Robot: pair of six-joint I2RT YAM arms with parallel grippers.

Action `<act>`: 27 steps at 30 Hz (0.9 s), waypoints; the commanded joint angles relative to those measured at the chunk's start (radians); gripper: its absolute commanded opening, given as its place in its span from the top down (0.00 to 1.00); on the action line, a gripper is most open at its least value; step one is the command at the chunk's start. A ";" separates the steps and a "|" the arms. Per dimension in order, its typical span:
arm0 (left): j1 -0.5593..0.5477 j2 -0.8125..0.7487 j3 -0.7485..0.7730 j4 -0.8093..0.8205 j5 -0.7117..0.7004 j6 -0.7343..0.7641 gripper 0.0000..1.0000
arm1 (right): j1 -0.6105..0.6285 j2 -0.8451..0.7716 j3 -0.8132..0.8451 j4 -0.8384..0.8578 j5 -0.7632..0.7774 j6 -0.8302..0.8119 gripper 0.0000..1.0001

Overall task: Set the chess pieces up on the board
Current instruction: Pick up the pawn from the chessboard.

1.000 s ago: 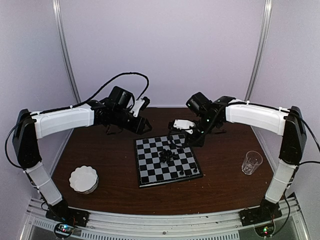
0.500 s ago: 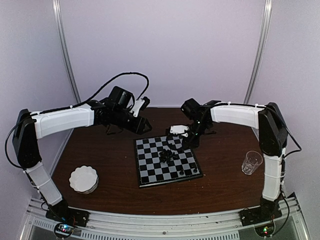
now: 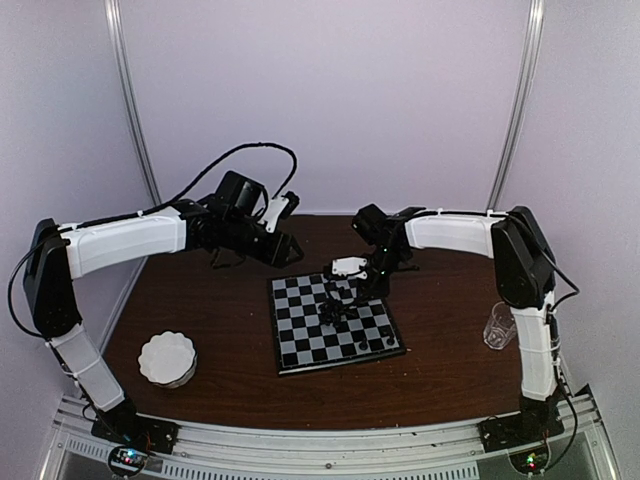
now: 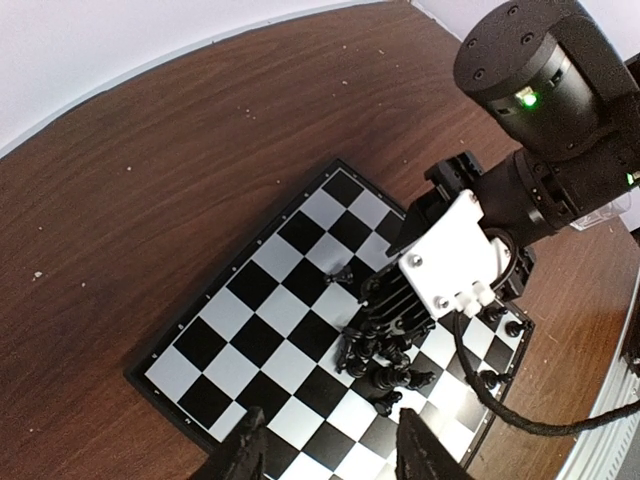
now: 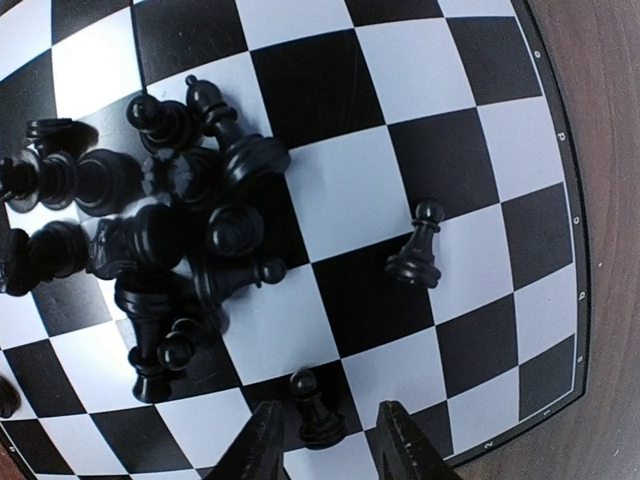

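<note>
The board [image 3: 300, 340] lies at the table's centre. A heap of black chess pieces [image 3: 334, 313] is piled mid-board, most of them toppled [image 5: 170, 230]. One pawn [image 5: 418, 246] stands alone. Another upright pawn [image 5: 320, 408] stands between the fingertips of my right gripper [image 5: 330, 412], whose jaws are open with a gap on each side of it. In the top view the right gripper [image 3: 355, 288] hangs over the board's far right part. My left gripper [image 4: 330, 455] is open and empty, held above the board's far left corner [image 3: 290, 256].
A few single pieces [image 3: 370, 345] stand along the board's right edge. A white scalloped dish [image 3: 167, 358] sits near the front left. A clear plastic cup [image 3: 497, 325] stands to the right. The right arm's wrist [image 4: 450, 265] reaches over the heap.
My right arm has swung left and inward, bringing its gripper from the board's far right corner to over the board. The left arm has not moved.
</note>
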 commanded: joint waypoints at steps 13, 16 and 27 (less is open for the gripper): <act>0.005 -0.032 0.009 0.030 0.021 0.012 0.55 | -0.006 0.024 0.008 -0.061 0.002 -0.017 0.83; 0.005 -0.032 0.009 0.030 0.024 0.010 0.55 | -0.008 0.025 0.007 -0.061 -0.005 -0.013 0.86; 0.005 -0.036 -0.015 0.072 0.042 -0.023 0.55 | -0.035 -0.105 -0.036 -0.058 -0.092 0.108 0.93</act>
